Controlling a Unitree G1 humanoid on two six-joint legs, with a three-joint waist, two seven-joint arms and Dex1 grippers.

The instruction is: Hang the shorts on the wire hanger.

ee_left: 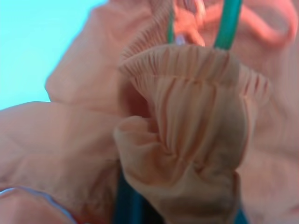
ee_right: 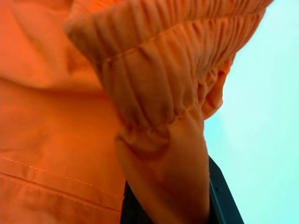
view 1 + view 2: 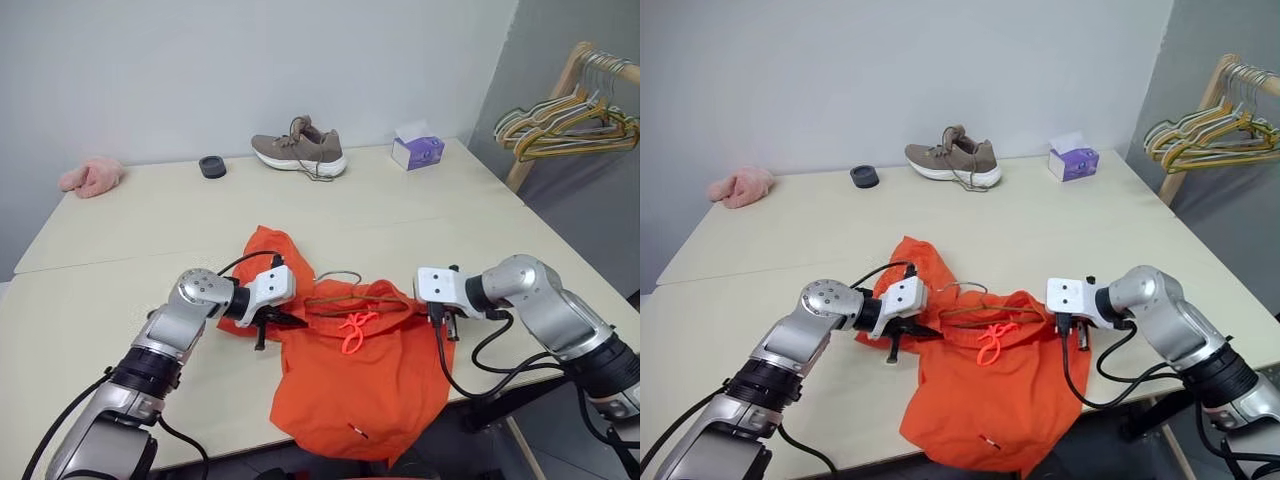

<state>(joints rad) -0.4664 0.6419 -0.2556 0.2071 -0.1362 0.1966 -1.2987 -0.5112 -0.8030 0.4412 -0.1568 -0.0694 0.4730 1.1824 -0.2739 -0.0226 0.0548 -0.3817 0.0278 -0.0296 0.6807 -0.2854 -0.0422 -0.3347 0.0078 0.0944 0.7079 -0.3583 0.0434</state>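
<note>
Near the cream table's (image 3: 120,230) front edge, your left gripper (image 3: 268,322) and right gripper (image 3: 446,322) each pinch the bright orange fabric shorts' (image 3: 360,385) gathered waistband over the thin olive-gold wire hanger (image 3: 352,298); next, I judge, you spread the waistband along it.

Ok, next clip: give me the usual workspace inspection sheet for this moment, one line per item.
Surface: pale table, seam across it, shorts overhanging the near edge.
Job's things: orange shorts bunched at the near edge; wire hanger lying at the waistband, partly under fabric.
Clutter: shoe, tissue box, dark ring, pink fluffy item, all at the far edge.
Grippers: left gripper at the waistband's left end, grip unclear; right gripper shut on the waistband's right end.
Cables: black cables looping from both wrists.
Surroundings: grey wall; rack of hangers at far right.
</note>
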